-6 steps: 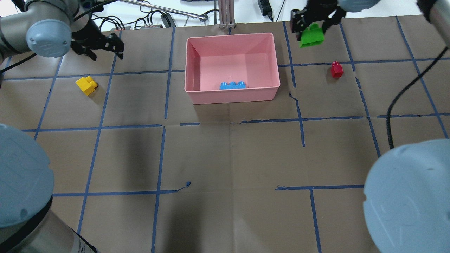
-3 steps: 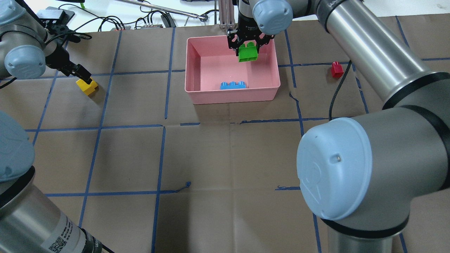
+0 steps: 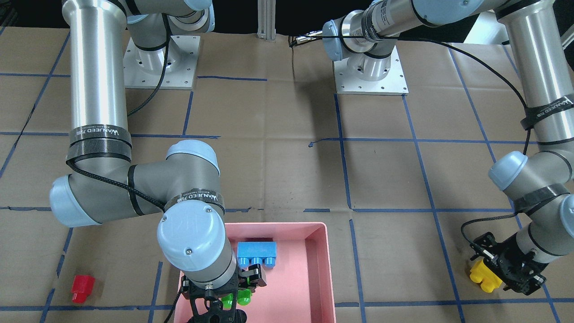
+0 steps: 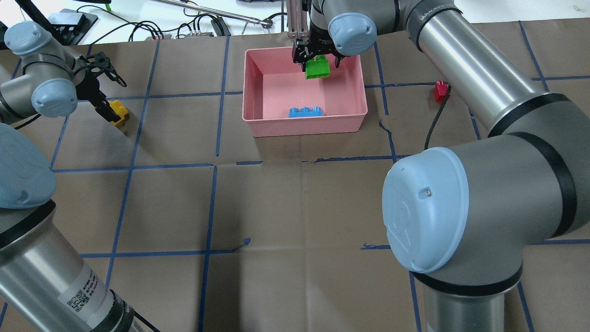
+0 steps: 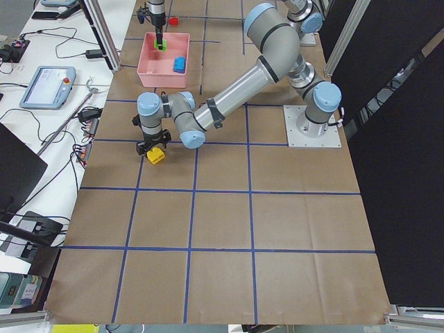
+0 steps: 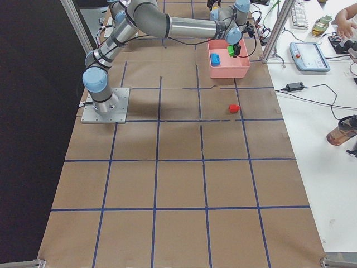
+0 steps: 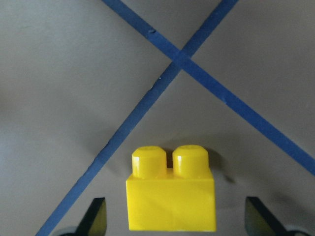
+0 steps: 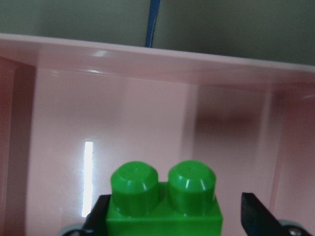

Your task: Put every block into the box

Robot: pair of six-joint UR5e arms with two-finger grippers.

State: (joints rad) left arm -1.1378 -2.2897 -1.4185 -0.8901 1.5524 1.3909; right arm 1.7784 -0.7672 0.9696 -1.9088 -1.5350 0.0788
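Observation:
The pink box (image 4: 304, 127) holds the blue block (image 4: 305, 111) against its near wall. My right gripper (image 4: 318, 62) is inside the box's far part, open, with the green block (image 4: 317, 69) between its fingers. In the right wrist view a gap shows between the green block (image 8: 165, 201) and the right finger (image 8: 256, 216). My left gripper (image 4: 110, 109) is open and low around the yellow block (image 4: 120, 111), which sits on the table. In the left wrist view the yellow block (image 7: 171, 196) lies between both fingertips, untouched. The red block (image 4: 441, 90) lies on the table to the right of the box.
The table is brown paper with a blue tape grid. Cables and a metal post (image 4: 295, 18) lie beyond the table's far edge, behind the box. The right arm's elbow (image 4: 428, 212) bulks over the table's right half.
My right arm carried the green block from right of the box to inside its far part, and its jaws have opened. My left gripper came down around the yellow block.

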